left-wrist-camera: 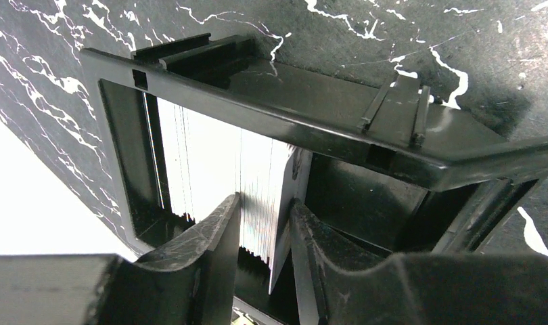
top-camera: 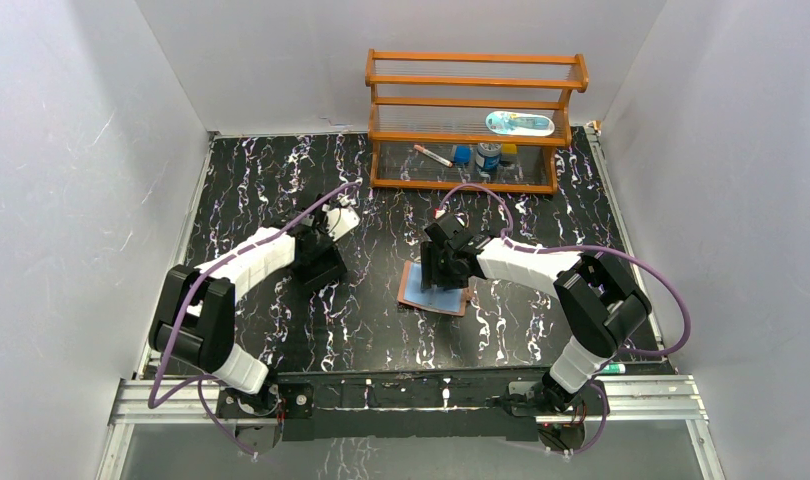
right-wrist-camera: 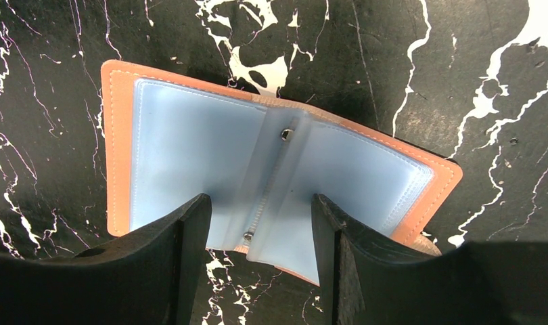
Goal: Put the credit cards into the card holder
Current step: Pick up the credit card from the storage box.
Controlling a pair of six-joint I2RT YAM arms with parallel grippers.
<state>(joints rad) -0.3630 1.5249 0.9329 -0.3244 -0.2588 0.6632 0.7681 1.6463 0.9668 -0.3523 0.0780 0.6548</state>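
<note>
A stack of pale credit cards (left-wrist-camera: pixel 264 183) stands on edge inside a black open tray (left-wrist-camera: pixel 258 112). My left gripper (left-wrist-camera: pixel 266 217) reaches down into the tray, its two fingers pressed against either side of a slice of the stack. From above, this gripper (top-camera: pixel 319 262) is left of centre. The card holder (right-wrist-camera: pixel 183 149) lies open and flat, tan leather outside and bluish clear pockets inside. My right gripper (right-wrist-camera: pixel 261 203) hovers open over it, one finger on each side of the spine. In the top view the card holder (top-camera: pixel 433 297) sits directly under the right gripper (top-camera: pixel 443 265).
A wooden rack (top-camera: pixel 476 120) stands at the back of the table with a bottle, a marker and small jars on its shelves. White walls close in the left, right and far sides. The black marbled tabletop (top-camera: pixel 541 210) surrounds both objects.
</note>
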